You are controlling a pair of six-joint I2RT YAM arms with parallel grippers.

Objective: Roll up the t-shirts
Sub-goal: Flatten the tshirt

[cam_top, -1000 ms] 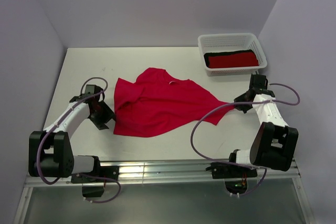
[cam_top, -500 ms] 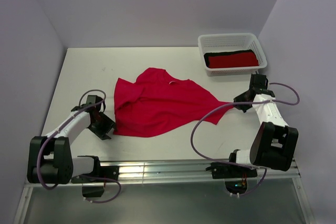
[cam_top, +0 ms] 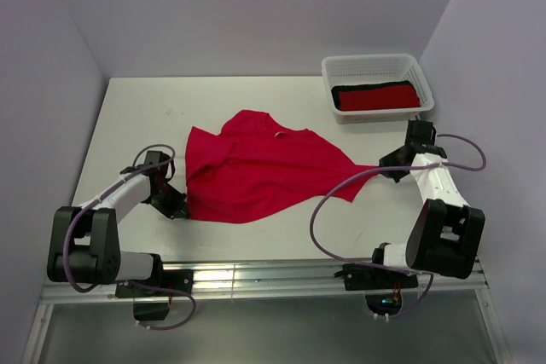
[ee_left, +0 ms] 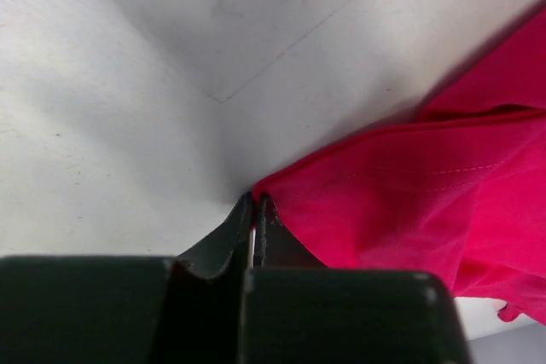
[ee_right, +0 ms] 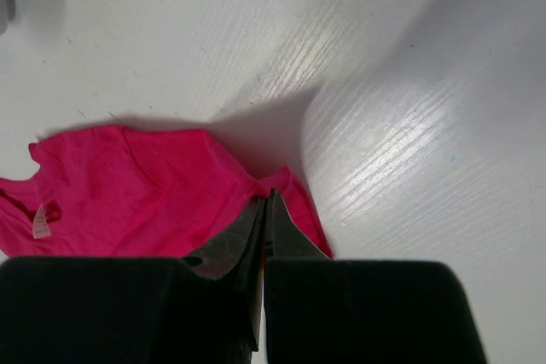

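Observation:
A red t-shirt [cam_top: 256, 172] lies crumpled and spread on the white table. My left gripper [cam_top: 177, 208] sits at its near-left corner. In the left wrist view that gripper [ee_left: 256, 202] is shut with the corner of the t-shirt [ee_left: 409, 202] pinched at its tips. My right gripper [cam_top: 384, 168] holds the shirt's pointed right end. The right wrist view shows this gripper [ee_right: 266, 198] shut on a fold of the t-shirt's [ee_right: 128, 193] hem. Another red t-shirt [cam_top: 377, 98] lies rolled in the basket.
A white lattice basket [cam_top: 375, 64] stands at the back right, with a black cloth [cam_top: 367, 87] beside the rolled shirt. Purple cables loop from both arms; the right one [cam_top: 328, 202] lies across the shirt's near-right edge. Walls close in on three sides.
My left gripper has slid toward me and right to the shirt's near-left corner and shut on it. The right arm and the shirt have stayed put.

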